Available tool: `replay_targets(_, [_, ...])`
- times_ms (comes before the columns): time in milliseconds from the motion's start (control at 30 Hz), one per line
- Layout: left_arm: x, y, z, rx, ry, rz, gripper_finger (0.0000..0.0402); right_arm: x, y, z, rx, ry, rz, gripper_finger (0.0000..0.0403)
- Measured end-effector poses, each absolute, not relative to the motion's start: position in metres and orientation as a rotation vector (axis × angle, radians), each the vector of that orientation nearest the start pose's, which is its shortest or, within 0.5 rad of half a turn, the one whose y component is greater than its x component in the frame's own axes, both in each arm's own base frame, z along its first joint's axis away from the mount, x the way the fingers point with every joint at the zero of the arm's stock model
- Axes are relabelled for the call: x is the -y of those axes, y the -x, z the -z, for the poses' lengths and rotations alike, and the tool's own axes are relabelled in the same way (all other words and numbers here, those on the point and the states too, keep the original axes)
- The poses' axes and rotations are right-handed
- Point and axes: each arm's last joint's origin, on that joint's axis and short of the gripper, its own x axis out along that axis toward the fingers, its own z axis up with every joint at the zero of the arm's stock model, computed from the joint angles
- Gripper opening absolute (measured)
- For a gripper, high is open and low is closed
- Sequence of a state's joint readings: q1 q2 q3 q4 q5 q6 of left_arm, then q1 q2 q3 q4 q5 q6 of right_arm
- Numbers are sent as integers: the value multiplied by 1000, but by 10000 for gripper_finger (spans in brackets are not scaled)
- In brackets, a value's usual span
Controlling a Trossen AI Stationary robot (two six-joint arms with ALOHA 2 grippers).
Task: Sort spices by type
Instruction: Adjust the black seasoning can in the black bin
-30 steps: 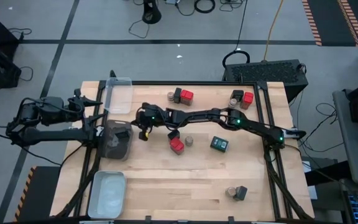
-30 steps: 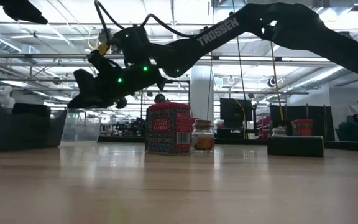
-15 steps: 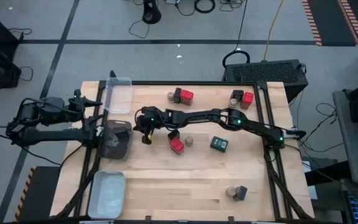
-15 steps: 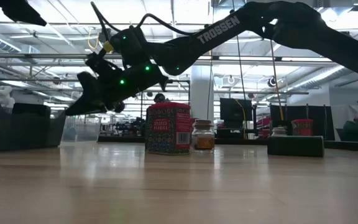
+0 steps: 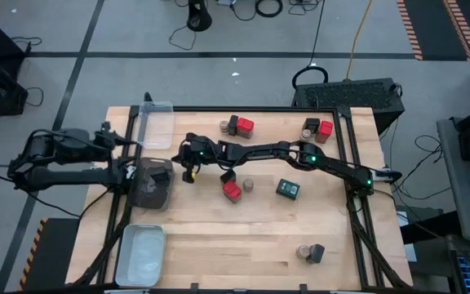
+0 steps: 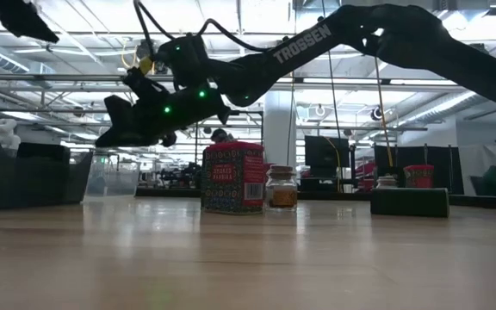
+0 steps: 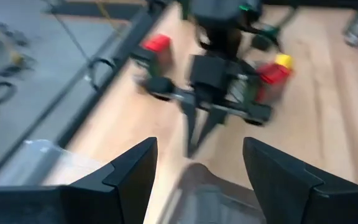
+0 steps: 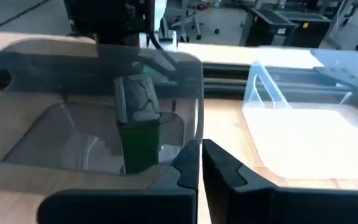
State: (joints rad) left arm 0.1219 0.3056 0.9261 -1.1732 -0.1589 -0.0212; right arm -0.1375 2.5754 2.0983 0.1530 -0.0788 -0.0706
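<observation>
A dark green tin (image 8: 138, 121) stands upright inside a smoky dark tray (image 5: 155, 183) at the left centre of the overhead frame. Just right of that tray hangs the right gripper (image 5: 188, 170), its fingers pressed together and holding nothing. The nearest loose spices lie to the gripper's right, toward mid-frame: a red tin (image 5: 232, 191) with a tan-lidded jar (image 5: 249, 185) just beside it, well within the right arm's reach. Farther right sits a dark tin (image 5: 288, 189). More tins and jars cluster along the upper edge and at the lower right. The left gripper (image 5: 104, 135), fingers apart and empty, is just starting to move in over the table's left edge. A clear tray (image 5: 155, 124) at upper left and a pale tray (image 5: 141, 254) at lower left both look empty.
</observation>
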Motion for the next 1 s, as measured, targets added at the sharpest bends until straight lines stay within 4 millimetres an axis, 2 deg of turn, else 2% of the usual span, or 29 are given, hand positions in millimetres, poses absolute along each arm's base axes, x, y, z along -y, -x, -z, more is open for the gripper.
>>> replay_targets(67, [-7,-23,-321,-597,17,-254,244,77,-573,-161,-320,48,44,0])
replay_targets(200, [-10,-49,-313,-734,11,-239,244,75,-567,-195,-299,89,40,0])
replay_targets(333, [-11,-73,-298,-937,42,-181,243,76,-553,-223,-398,144,101,0])
replay_targets(433, [-12,-83,-287,-1071,66,-167,233,80,-542,-239,-470,183,125,0])
replay_targets(533, [-11,-90,-280,-1138,103,-134,203,82,-532,-255,-503,206,125,0])
replay_targets(633, [-10,-95,-273,-1179,123,-76,156,86,-524,-263,-518,231,163,0])
replay_targets(700, [-9,-97,-267,-1202,136,-39,114,88,-515,-263,-540,246,192,0])
replay_targets(833, [-8,-101,-261,-1226,158,22,22,93,-487,-268,-461,213,232,0])
replay_targets(1000, [-9,-108,-257,-1267,161,19,10,97,-441,-267,-349,155,285,0])
